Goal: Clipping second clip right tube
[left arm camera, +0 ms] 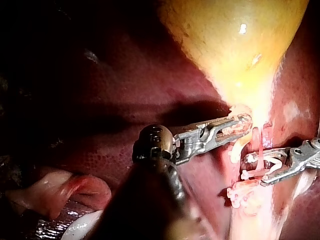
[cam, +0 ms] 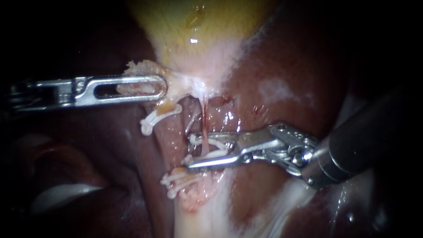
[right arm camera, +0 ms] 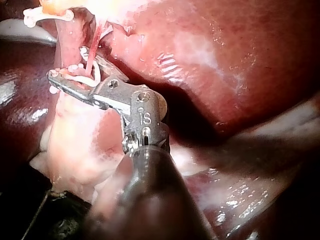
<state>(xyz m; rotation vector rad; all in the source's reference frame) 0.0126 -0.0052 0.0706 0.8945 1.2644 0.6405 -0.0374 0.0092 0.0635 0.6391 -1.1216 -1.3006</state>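
Centre frame: right instrument (cam: 190,152) jaws pinch a white clip (cam: 217,148) straddling the thin red right tube (cam: 205,121). Upper left: left instrument (cam: 161,86) jaws clamped on gallbladder (cam: 198,31) neck tissue. Another clip (cam: 177,180) sits lower centre.

gallbladder (cam: 198,26) yellow, liver (cam: 286,57) dark red — each clip (cam: 161,115) white, tube (cam: 205,121) pink-red.
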